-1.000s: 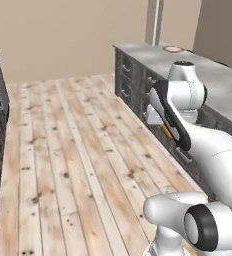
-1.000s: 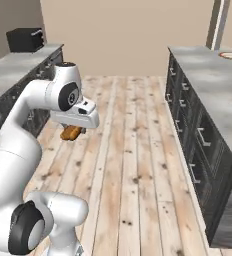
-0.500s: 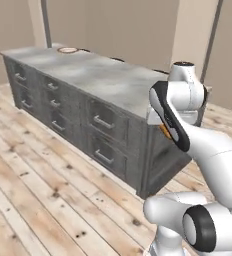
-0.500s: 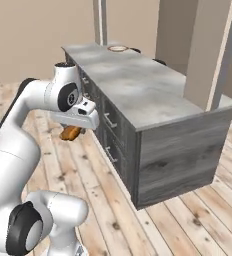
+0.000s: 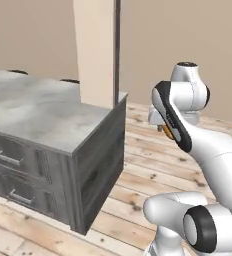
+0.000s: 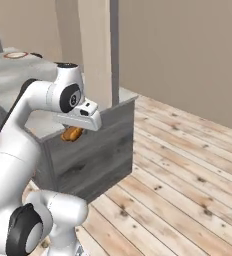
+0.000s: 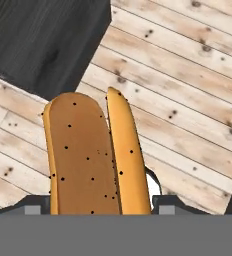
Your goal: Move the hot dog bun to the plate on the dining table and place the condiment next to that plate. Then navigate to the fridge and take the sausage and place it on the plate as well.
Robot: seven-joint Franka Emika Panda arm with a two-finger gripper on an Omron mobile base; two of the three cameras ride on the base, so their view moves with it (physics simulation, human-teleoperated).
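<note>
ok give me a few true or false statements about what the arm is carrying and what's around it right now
1. The pincer is closed on the tan-orange split hot dog bun. True.
2. The bun is lying on the pale wooden plank floor. False: it is held above the floor in the pincer.
3. A grey cabinet block with a marbled top stands beside the robot. True.
4. A tall beige pillar rises from the top of that cabinet block. True.
5. The bun is a single solid piece. False: in the hand view it shows two halves with a split between them.
6. The arm holds the bun over the marbled top. False: it hangs over the wooden floor.
</note>
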